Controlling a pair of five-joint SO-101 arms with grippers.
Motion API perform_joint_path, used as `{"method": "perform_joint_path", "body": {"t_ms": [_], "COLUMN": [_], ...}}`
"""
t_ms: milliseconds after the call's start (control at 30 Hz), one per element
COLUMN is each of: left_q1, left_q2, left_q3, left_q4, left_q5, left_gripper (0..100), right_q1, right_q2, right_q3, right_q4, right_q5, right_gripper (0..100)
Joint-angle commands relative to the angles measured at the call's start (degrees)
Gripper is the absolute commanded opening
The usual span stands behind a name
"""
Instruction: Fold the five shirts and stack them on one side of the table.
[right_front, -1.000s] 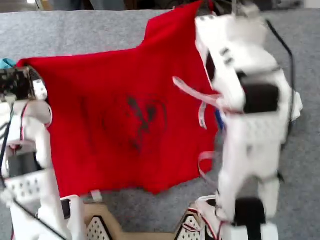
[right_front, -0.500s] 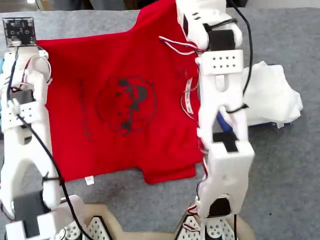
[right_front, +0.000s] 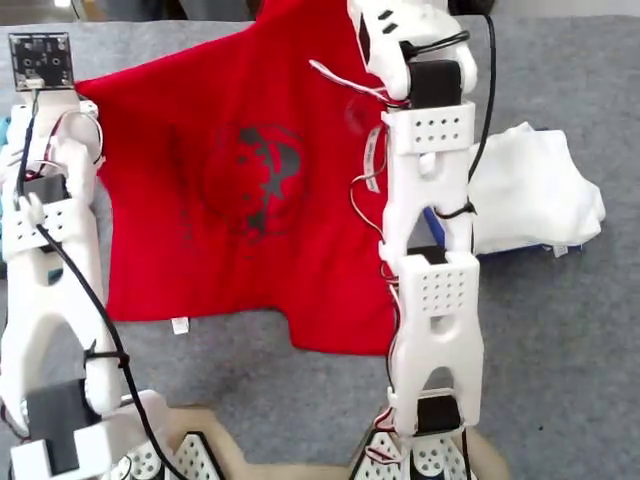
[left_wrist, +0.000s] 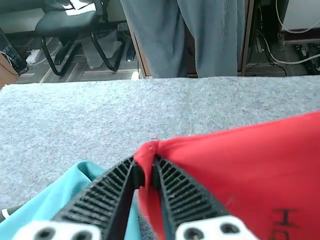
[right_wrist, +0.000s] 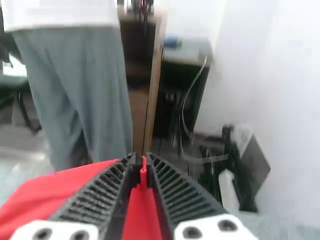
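A red shirt (right_front: 240, 190) with a dark print lies spread between the two arms and reaches the table's far edge. My left gripper (left_wrist: 145, 172) is shut on a corner of the red shirt (left_wrist: 235, 165) at the far left. My right gripper (right_wrist: 141, 172) is shut on an edge of the red shirt (right_wrist: 75, 200) at the far side, lifted above the table. A white folded shirt (right_front: 535, 190) lies to the right of the right arm (right_front: 430, 200). A light blue shirt (left_wrist: 55, 195) sits under the left gripper.
Grey carpet-like cloth (right_front: 560, 340) covers the table. A person's grey trousers (left_wrist: 200, 35) stand just beyond the far edge, with an office chair (left_wrist: 75, 30) behind. Bare table lies at the near right and the near middle.
Both arms have stretched toward the far edge, pulling the red shirt away from me. The shirt's near hem has slid farther from the bases, and the white shirt has come into view.
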Motion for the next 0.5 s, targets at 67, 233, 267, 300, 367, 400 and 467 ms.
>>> {"method": "perform_joint_path", "body": {"t_ms": [67,233,267,300,367,400,467], "left_q1": [-0.75,-0.75,-0.75,-0.66,-0.66,-0.66,-0.92], "left_q2": [-2.90,-2.90,-2.90,-2.90,-2.90,-2.90,-2.90], "left_q3": [2.24,8.40,9.71,11.12,13.58,14.81,17.01], "left_q4": [0.18,0.26,0.26,0.26,0.26,0.26,0.26], "left_q5": [0.62,0.35,0.26,0.26,0.18,0.18,0.18], "left_gripper": [3,3,3,3,3,3,3], "right_q1": [0.00,0.53,0.62,0.62,0.62,0.62,0.70], "right_q2": [-0.57,-0.66,-0.66,-0.66,-0.66,-0.66,-0.57], "right_q3": [-2.68,-3.21,-3.21,-3.21,-3.21,-3.21,-3.21], "right_q4": [6.24,20.04,23.56,27.25,34.29,37.27,41.05], "right_q5": [0.44,0.70,2.11,4.22,8.09,8.97,9.23], "right_gripper": [1.3,1.3,1.3,1.3,1.3,1.3,1.3]}}
